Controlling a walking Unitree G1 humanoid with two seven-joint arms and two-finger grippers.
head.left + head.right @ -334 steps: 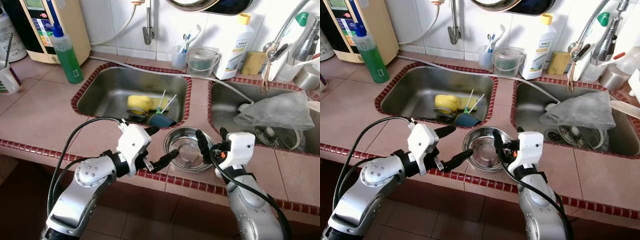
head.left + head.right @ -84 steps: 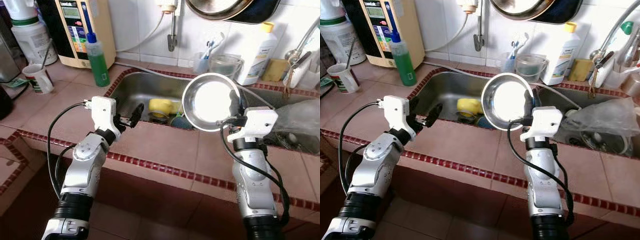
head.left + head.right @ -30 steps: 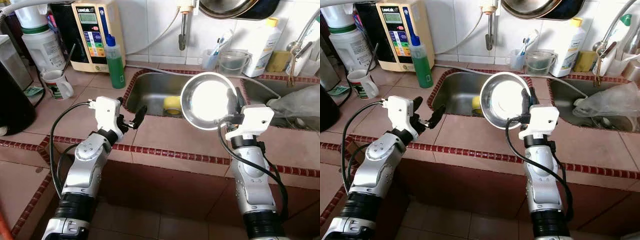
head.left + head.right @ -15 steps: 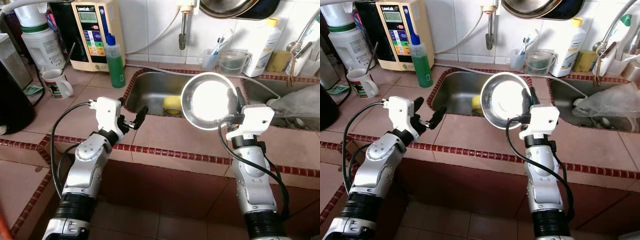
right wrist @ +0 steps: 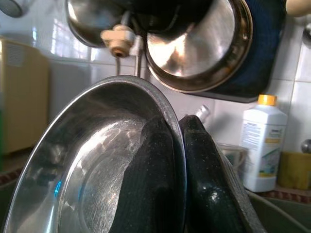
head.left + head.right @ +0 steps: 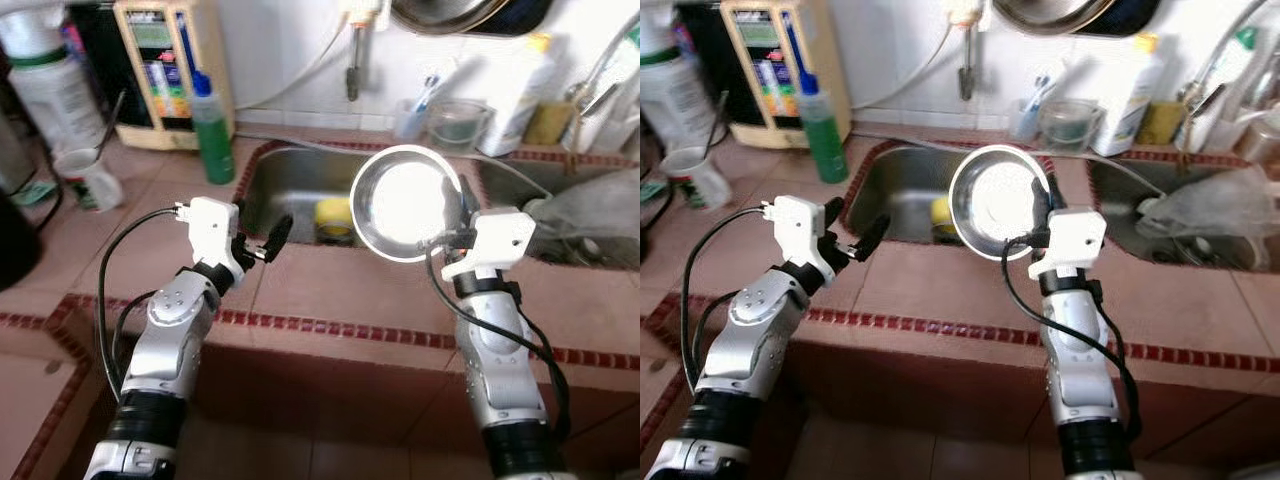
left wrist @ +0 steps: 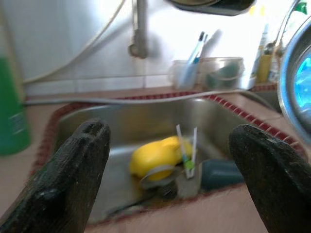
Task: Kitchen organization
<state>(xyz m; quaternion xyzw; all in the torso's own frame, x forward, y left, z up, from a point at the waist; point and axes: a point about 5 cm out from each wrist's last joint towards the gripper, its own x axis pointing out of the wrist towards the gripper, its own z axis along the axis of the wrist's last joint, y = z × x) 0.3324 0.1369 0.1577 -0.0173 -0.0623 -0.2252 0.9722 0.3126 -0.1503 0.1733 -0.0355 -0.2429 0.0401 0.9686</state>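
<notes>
My right gripper [image 6: 462,213] is shut on the rim of a shiny steel bowl [image 6: 404,204], holding it upright in the air above the counter between the two sinks, its hollow facing me. The right wrist view shows the fingers [image 5: 155,184] pinching the bowl [image 5: 92,170] rim. My left gripper [image 6: 262,240] is open and holds nothing, over the counter at the near left corner of the left sink [image 6: 290,185]. Through its fingers [image 7: 73,170] I see a yellow sponge [image 7: 158,153] and a dark cup [image 7: 216,174] in that sink.
A green soap bottle [image 6: 210,125], a water filter unit [image 6: 165,60] and a white mug [image 6: 85,175] stand at the back left. Pans [image 5: 194,43] hang on the wall. A white bottle [image 6: 1130,85] and a plastic bag [image 6: 1210,195] over the right sink lie to the right.
The whole picture has shifted and blurred slightly, so the camera moved. Both arms have moved, and the bowl stays held up in the right gripper.
</notes>
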